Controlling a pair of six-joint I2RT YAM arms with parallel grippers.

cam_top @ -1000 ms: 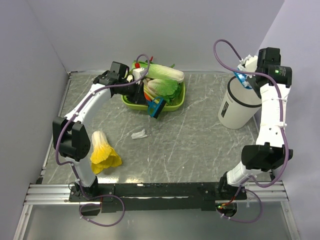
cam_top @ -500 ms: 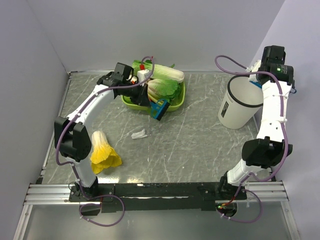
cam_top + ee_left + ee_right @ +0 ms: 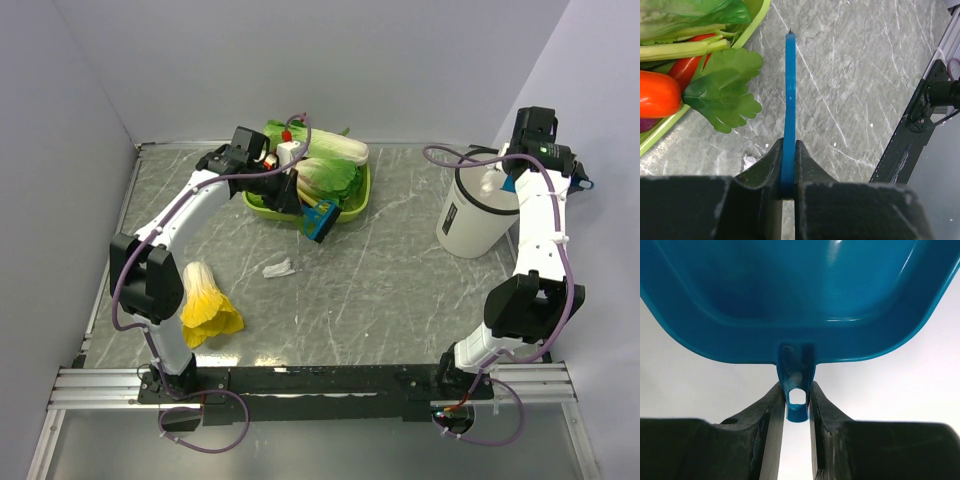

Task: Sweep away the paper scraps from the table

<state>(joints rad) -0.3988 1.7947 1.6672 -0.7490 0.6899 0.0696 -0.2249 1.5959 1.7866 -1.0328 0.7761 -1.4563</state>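
One paper scrap (image 3: 278,268) lies on the grey-green table (image 3: 400,285), in front of the green tray; the left wrist view catches it as a small white scrap (image 3: 749,161) beside the fingers. My left gripper (image 3: 300,198) (image 3: 788,150) is shut on a thin blue sweeper (image 3: 318,220), seen edge-on (image 3: 789,90) above the table at the tray's front corner. My right gripper (image 3: 545,165) (image 3: 797,390) is shut on the handle of a blue dustpan (image 3: 790,290) beside the rim of the white bin (image 3: 478,215). From above only blue parts (image 3: 583,184) of the dustpan show, on either side of the wrist.
A green tray (image 3: 355,208) of vegetables stands at the back centre; its leaves and a tomato (image 3: 657,92) lie just left of the sweeper. A yellow-and-white leafy vegetable (image 3: 205,300) lies beside the left arm. Metal rails edge the table.
The right arm has turned its wrist so that its fingers now point right, carrying the dustpan with it. The left arm with the sweeper has shifted only slightly.
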